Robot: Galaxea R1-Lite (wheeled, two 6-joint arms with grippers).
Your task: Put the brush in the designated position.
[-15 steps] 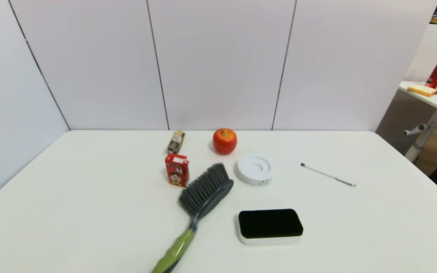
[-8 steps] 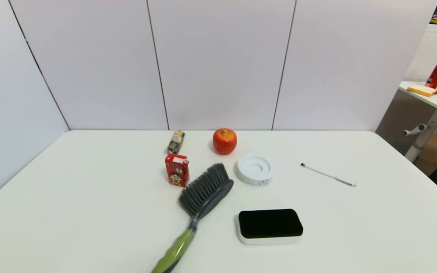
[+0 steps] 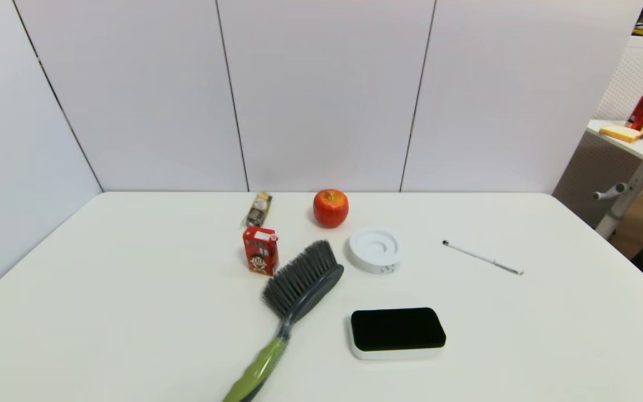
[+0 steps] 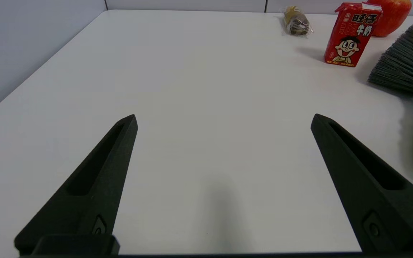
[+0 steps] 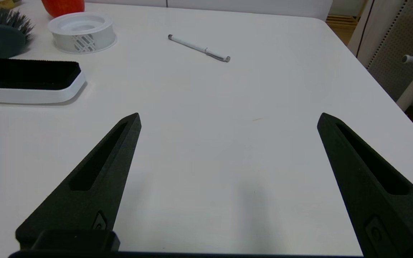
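Brush (image 3: 291,310) unmoved on table (image 3: 132,312) — end effectors idle.

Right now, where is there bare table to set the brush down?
Bare patches: left of the red milk carton and brush, and right of the eraser, nearer than the pen. Crowded mid-table around the apple, ring-shaped dish and snack packet.

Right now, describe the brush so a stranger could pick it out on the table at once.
On the white table, look at the near middle, left of the black-topped eraser and just in front of the red carton. The brush lies slanted there, bristles toward the apple. It is the longest item, the only one with a lime-green handle.
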